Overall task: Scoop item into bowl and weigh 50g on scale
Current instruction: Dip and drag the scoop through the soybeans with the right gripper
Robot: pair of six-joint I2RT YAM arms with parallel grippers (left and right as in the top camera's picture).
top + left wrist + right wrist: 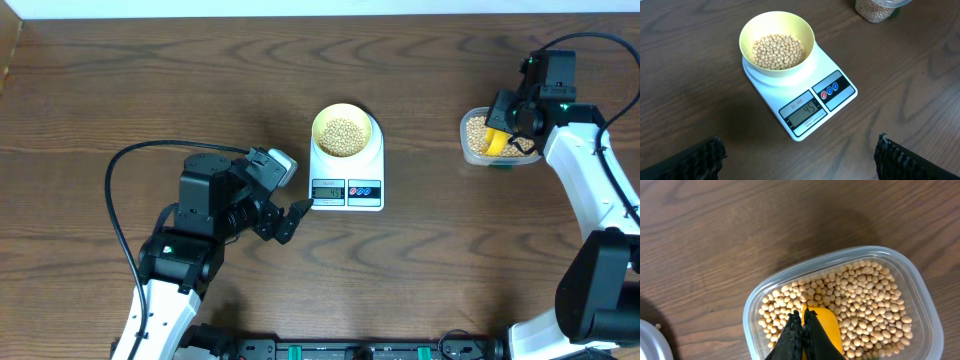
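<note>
The pale-yellow bowl (342,130) (776,45) holds tan beans (778,51) and stands on the white scale (347,175) (799,95), whose display reads 45. My left gripper (290,222) (799,160) is open and empty, just left of and in front of the scale's display. My right gripper (500,130) (801,332) is shut on the bright yellow scoop (496,141) (824,327), whose tip is down among the beans (865,300) in the clear container (490,140) (755,310).
A clear lid edge (651,342) lies left of the container with a stray bean (658,326) beside it. A black cable (130,170) loops over the table left of the left arm. The table's far edge runs along the top of the overhead view.
</note>
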